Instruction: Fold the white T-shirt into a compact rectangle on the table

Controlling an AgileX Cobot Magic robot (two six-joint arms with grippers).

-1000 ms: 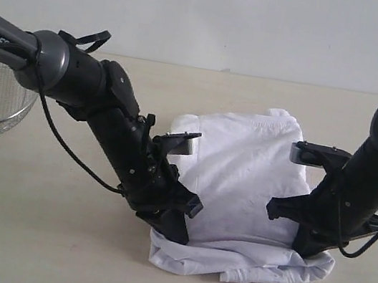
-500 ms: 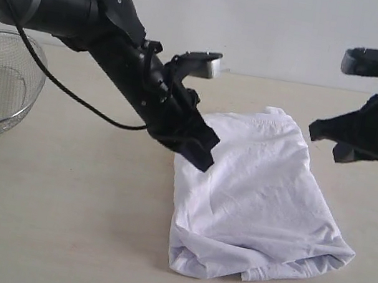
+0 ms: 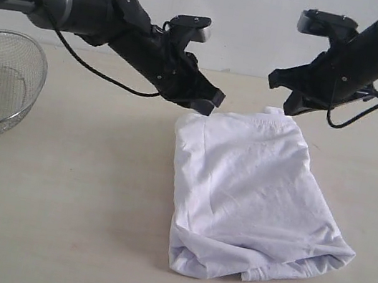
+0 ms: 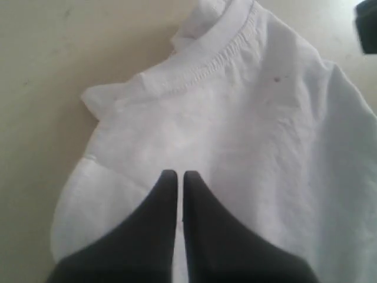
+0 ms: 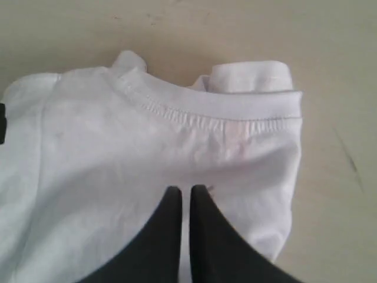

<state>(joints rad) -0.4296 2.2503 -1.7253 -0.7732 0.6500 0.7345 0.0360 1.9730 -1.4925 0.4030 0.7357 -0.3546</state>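
The left tool [image 3: 208, 103] and right tool [image 3: 291, 104], both pinched closed and empty, hang on outstretched arms above the collar end of the white T-shirt [image 3: 252, 196].

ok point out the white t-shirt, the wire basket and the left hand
white T-shirt [image 3: 253, 189]: exterior view, middle of the folded cloth
wire basket [image 3: 14, 101]: exterior view, its mesh wall
left hand [image 4: 177, 175]: left wrist view, between its shut fingertips

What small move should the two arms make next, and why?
Probably lower both to the shirt's far edge and open to grip it: the left gripper and right gripper are shut, empty, above the T-shirt, which lies folded on the table, though its near edge is rumpled.
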